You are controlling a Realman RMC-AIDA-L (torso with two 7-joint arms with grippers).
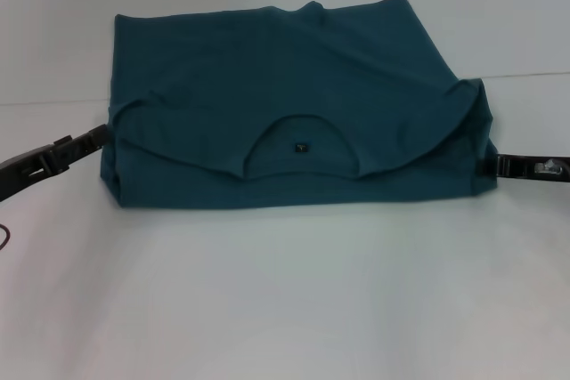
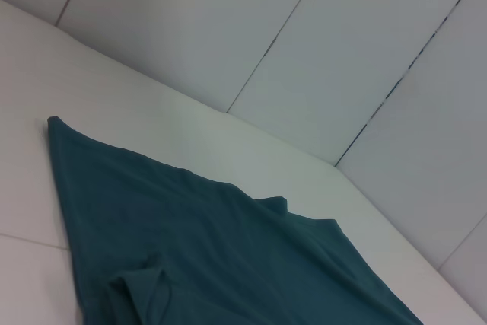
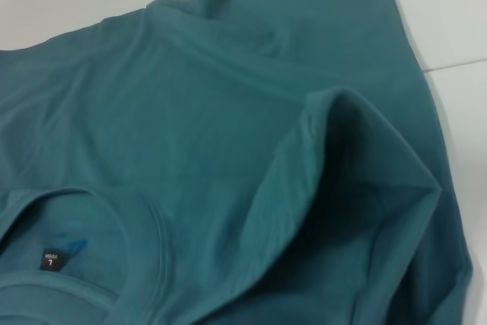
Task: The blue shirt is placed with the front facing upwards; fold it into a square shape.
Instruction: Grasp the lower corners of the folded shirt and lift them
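Two grippers flank a shirt (image 1: 294,104) lying folded on a white table (image 1: 285,300), seen from the head camera. The shirt is a wide, dark teal bundle, longer from side to side than from front to back. Its upper part is doubled toward the robot, so the round neckline and a small dark tag (image 1: 303,145) sit near the front edge, facing up. Small lettering shows on the tag.

The left gripper (image 1: 96,138) reaches in from the left, well above the table, by the shirt's left edge, about level with the fold. The right gripper (image 1: 488,165) reaches in low from the right and meets the right edge, where the cloth bunches into a loose, raised flap. The right one sits near table height and the left one well above it, one at each end of the cloth's long axis. The left jaws are wide open and pinch nothing; whether the right jaws, nearly closed, are pinching fabric cannot be told; the tips are lost against the dark cloth.

The left wrist camera shows teal cloth with a raised fold, the table and the white panelled wall behind it. The right wrist camera shows the neckline, the tag (image 3: 52,259) and the puffed flap at close range.

My judgement: the fold is partly done, and squaring it calls for bringing one end across the other along that long axis.
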